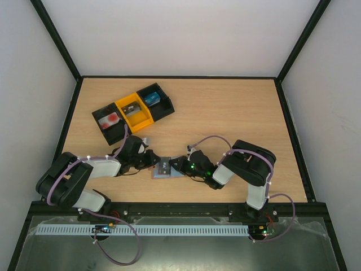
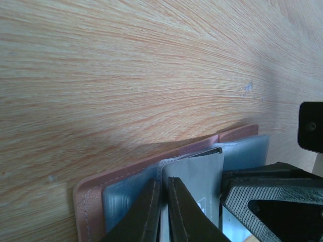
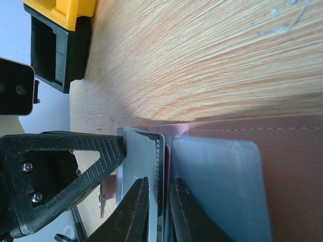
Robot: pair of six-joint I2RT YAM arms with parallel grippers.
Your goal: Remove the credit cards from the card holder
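While both arms crowd the near middle of the table (image 1: 237, 113), the job sits at the pull-out step: no card lies free on the wood yet. Card holder (image 1: 162, 171) open and flat, between the two grippers, well apart from the black-and-yellow tray (image 1: 167, 108) further back. Left gripper (image 2: 162, 184) clenched, jaws almost together on a thin clear edge of the holder; judged to be a pocket lip, pinning the holder in place. Right gripper (image 3: 160, 184) faces it from the opposite side, one finger either side of the exposed end of a credit card (image 3: 151, 161). The gap is narrow, but I cannot tell whether it bites the card or merely straddles it. Card looks part-way out of its sleeve. Next move, as I read it: a firm pinch on that card end, then a straight draw along the line of the slot, with the left arm keeping the holder down so it does not drag along. Risk: catching pocket film together with the card. Holder: two panels, light blue-grey inside with clear sleeves and a stitched pinkish-brown rim. Card: grey to dark, with a row of pale embossed digits along one edge. A reddish sliver behind it may be a second card; not sure.
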